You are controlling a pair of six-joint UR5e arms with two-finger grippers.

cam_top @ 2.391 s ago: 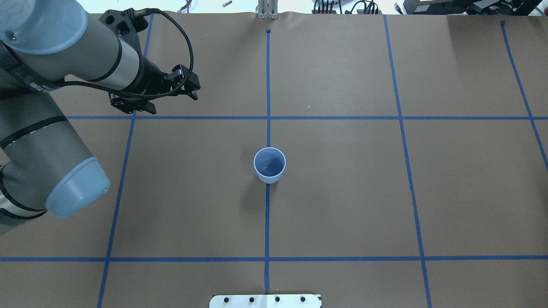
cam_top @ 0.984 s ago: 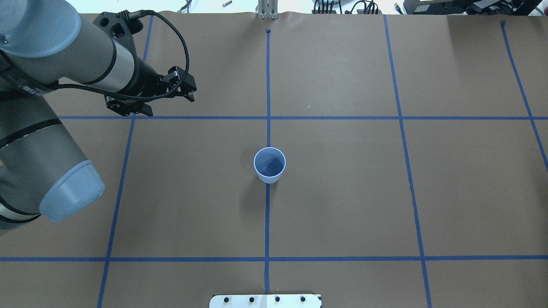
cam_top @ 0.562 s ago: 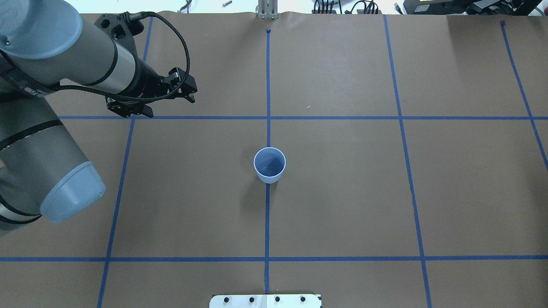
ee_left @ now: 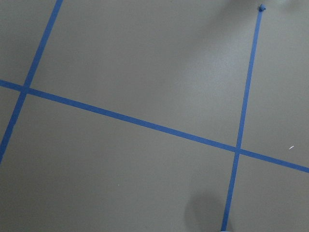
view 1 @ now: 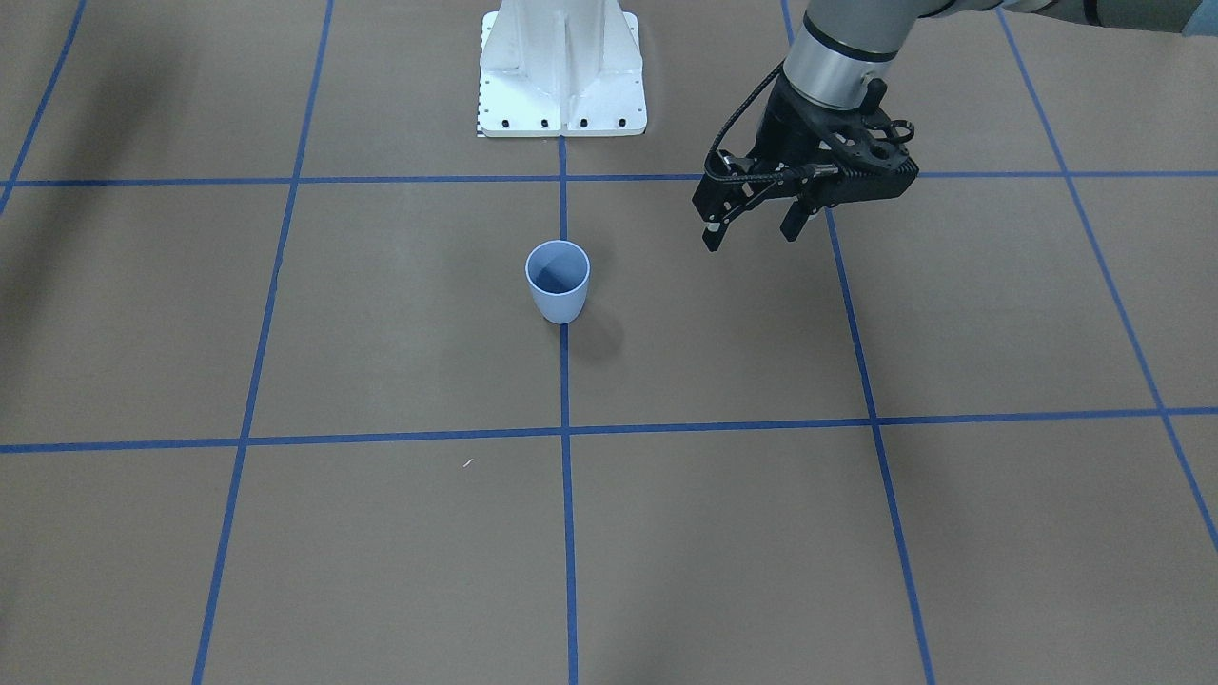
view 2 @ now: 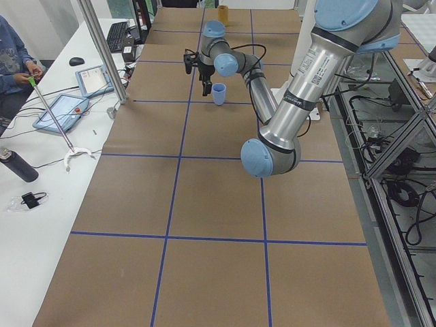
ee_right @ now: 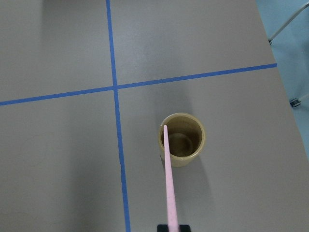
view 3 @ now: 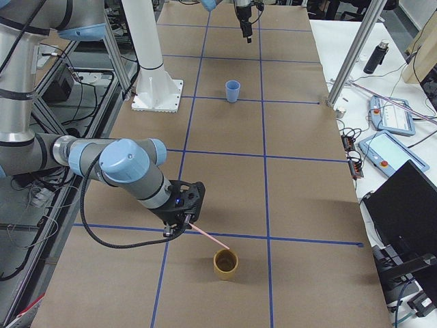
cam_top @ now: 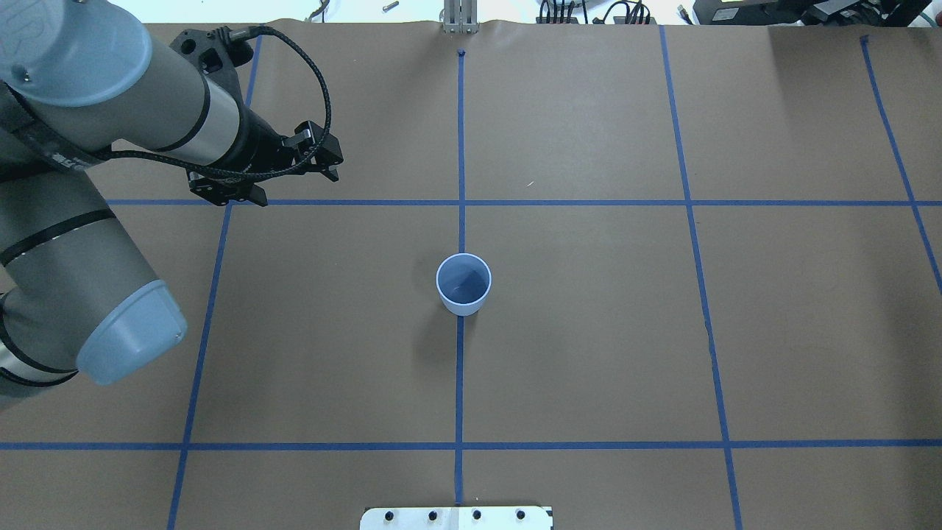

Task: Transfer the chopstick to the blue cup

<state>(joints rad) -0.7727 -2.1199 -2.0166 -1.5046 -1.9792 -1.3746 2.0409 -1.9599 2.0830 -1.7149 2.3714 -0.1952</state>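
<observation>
The pale blue plastic cup [cam_top: 464, 283] is standing upright on the middle blue tape line [cam_top: 459, 383] of the brown paper-covered table [cam_top: 589, 331]. Wide paper is lying on every side of it. The white base plate [cam_top: 456, 517] is sitting at its 6 o'clock, at the near table edge.

The left gripper [cam_top: 293, 185] is hovering at about 10 o'clock from the blue cup, well apart from it. Its black fingers are spread wide, with nothing between them.

The thin pink chopstick [view 3: 208, 237] is far off, near the table's right end. The right gripper [view 3: 179, 229] is pinching its back end and holding it tilted above the paper. In the right wrist view the chopstick is running from 6 o'clock up toward 12. Its tip is hanging over the 10 o'clock rim of a round tan cup [ee_right: 182, 145]. That cup is standing just past a tape crossing. The paper's outer edge is passing at its 2 o'clock.
</observation>
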